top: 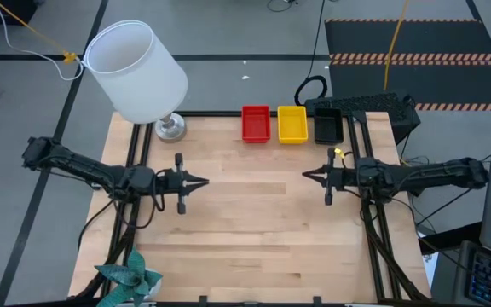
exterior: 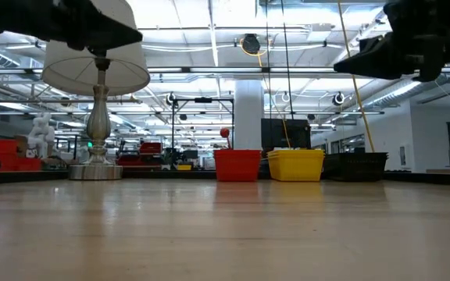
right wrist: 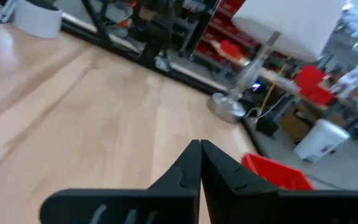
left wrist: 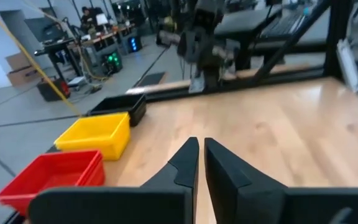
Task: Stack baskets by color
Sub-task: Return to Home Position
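Across the wooden surface (top: 254,230), the robot's two arms face each other fingertip to fingertip, well apart, both raised clear of the wood. On the far side of the left hand (top: 201,181), a lamp (top: 135,64) with a white shade stands near the far edge. The left hand's fingers are drawn in to a thin slit and hold nothing. The right hand (top: 308,176) has its fingers pressed together, also empty. The baskets sit in a row along the far edge, beyond the gap between the two hands. The black stack (top: 328,126) is nearest the right hand, the yellow stack (top: 292,124) is just beside it, and the red stack (top: 256,124) is nearest the left hand. How many baskets lie in each cannot be counted.
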`<action>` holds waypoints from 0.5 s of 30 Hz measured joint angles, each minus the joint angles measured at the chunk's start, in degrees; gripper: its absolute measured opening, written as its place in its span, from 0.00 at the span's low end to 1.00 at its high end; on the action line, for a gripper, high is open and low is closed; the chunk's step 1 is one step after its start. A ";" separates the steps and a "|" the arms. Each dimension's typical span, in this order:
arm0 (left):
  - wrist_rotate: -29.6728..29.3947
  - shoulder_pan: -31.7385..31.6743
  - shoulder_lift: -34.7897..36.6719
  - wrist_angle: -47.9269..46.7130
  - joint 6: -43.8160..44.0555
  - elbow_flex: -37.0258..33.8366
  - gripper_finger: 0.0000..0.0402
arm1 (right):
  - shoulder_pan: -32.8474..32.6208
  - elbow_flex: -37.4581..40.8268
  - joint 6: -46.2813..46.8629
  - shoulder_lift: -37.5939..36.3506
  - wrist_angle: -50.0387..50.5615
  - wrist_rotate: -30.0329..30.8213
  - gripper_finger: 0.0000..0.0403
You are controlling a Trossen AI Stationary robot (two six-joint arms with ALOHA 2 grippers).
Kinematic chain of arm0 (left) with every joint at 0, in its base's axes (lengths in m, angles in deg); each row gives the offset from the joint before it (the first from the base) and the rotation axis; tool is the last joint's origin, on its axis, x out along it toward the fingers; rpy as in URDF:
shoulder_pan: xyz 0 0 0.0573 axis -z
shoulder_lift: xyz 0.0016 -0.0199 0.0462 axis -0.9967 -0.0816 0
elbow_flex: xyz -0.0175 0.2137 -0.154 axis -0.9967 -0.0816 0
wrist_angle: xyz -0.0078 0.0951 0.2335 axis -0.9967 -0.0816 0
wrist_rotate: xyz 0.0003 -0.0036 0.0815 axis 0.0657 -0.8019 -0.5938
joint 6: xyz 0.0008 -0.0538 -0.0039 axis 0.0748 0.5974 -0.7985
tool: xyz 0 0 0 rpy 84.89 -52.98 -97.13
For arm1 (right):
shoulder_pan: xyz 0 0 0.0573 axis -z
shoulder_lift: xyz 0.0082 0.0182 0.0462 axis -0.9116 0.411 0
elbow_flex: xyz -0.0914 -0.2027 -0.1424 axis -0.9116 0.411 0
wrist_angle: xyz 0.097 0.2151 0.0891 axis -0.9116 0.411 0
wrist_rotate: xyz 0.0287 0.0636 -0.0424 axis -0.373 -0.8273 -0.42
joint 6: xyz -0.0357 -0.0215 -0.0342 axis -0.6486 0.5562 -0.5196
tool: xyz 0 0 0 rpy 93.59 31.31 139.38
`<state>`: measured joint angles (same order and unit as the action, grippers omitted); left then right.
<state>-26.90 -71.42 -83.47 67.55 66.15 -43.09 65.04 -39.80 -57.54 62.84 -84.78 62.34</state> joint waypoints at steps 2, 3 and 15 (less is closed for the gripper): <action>-0.17 -0.31 -0.17 -1.91 -1.36 0.00 0.08 | 0.83 1.60 -1.01 -0.91 -2.14 -0.01 0.00; -0.17 -0.42 -0.28 -2.58 -1.84 0.00 0.08 | 1.15 2.35 -1.56 -1.34 -3.06 -0.02 0.00; -0.20 -0.75 -0.29 -4.96 0.42 -0.02 0.08 | 2.15 6.78 -6.63 -2.09 -6.32 -6.09 0.00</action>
<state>-27.10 -72.17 -83.76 62.60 66.57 -43.12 67.19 -33.01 -64.16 60.75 -91.10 56.25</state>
